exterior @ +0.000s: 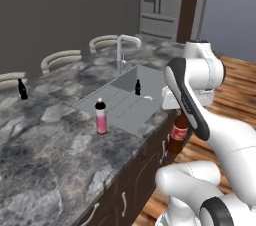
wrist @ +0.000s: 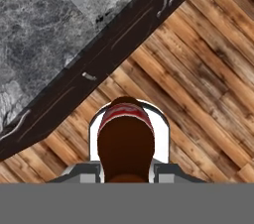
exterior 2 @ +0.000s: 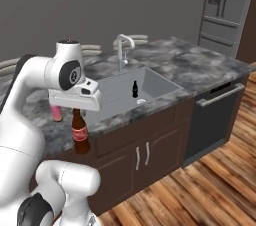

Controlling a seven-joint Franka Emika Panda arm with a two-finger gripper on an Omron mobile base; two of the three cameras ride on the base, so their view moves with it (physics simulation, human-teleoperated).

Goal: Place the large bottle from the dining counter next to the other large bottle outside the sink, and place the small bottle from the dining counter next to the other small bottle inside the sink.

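Note:
My gripper (exterior 2: 76,112) is shut on the neck of the large bottle (exterior 2: 80,134), dark brown with a red label. It hangs upright over the wooden floor, just off the front edge of the dining counter (exterior: 50,140). In the hand view the large bottle (wrist: 125,139) sits between my fingertips (wrist: 89,168). The other large bottle (exterior: 101,116), pale pink with a dark cap, stands on the counter beside the sink (exterior: 127,107). A small dark bottle (exterior: 137,87) stands inside the basin. Another small bottle (exterior: 22,89) stands far left on the counter.
An arched white faucet (exterior: 122,46) rises behind the sink. Chairs (exterior: 60,60) line the counter's far side. A steel fridge (exterior 2: 225,5) stands at the back and a dishwasher (exterior 2: 215,115) sits under the counter. Wooden floor (exterior 2: 200,185) lies in front of the cabinets.

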